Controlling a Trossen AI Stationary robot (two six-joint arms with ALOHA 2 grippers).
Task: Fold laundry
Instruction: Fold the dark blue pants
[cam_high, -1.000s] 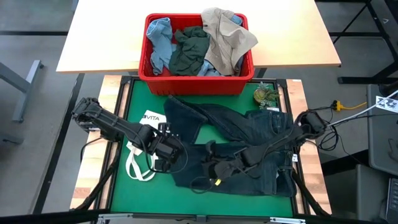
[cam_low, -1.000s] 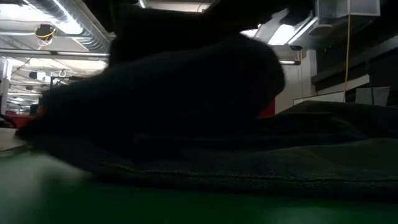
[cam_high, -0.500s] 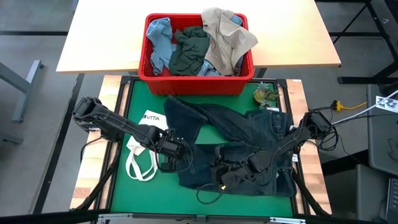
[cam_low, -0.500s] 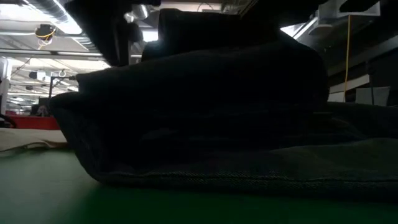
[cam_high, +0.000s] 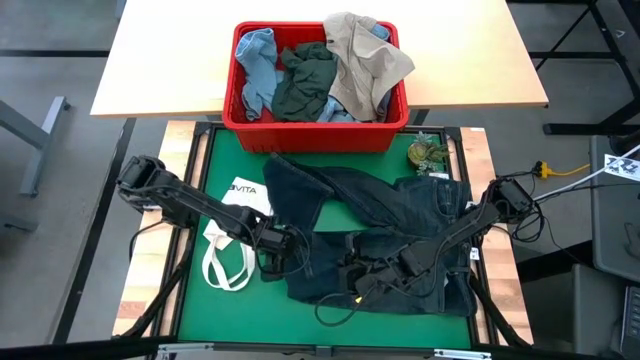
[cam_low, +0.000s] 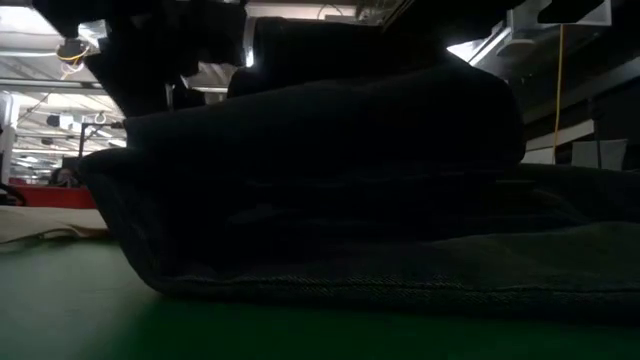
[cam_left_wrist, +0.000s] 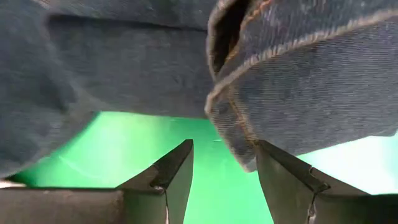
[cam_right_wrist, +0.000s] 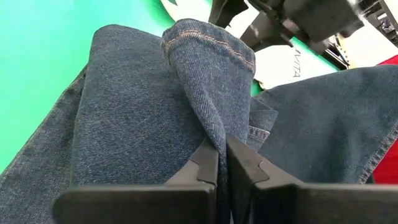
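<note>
Dark navy jeans (cam_high: 400, 210) lie spread over the green mat (cam_high: 200, 310), and they fill the low view as a dark heap (cam_low: 330, 200). My right gripper (cam_high: 352, 280) is shut on a raised fold of one leg near the mat's near middle. My left gripper (cam_high: 288, 252) hangs open just left of it, pointing steeply down. In the left wrist view its gripper (cam_left_wrist: 224, 168) has a stitched hem corner (cam_left_wrist: 239, 146) hanging over the gap between the fingers; I cannot tell whether it touches. More laundry fills the red bin (cam_high: 310, 130). My right gripper pinches a ridge of denim (cam_right_wrist: 219, 140) between its two fingers, a little behind the leg's stitched hem (cam_right_wrist: 208, 40). It holds a fold, so more than one layer. The fingers slant down from the table's right side. The ridge stands raised above the jeans lying flat around it.
A white tote bag (cam_high: 232, 240) with loop handles lies on the mat at the left, beside my left gripper. A small olive object (cam_high: 428, 155) sits at the mat's far right corner. The red bin stands against the mat's far edge on a pale table (cam_high: 160, 70).
My left gripper has come down toward the jeans' leg end and tipped to point more steeply down, staying open. My right gripper has drawn its denim fold a little toward the table's right, so the leg's left edge now lies farther from the tote bag.
</note>
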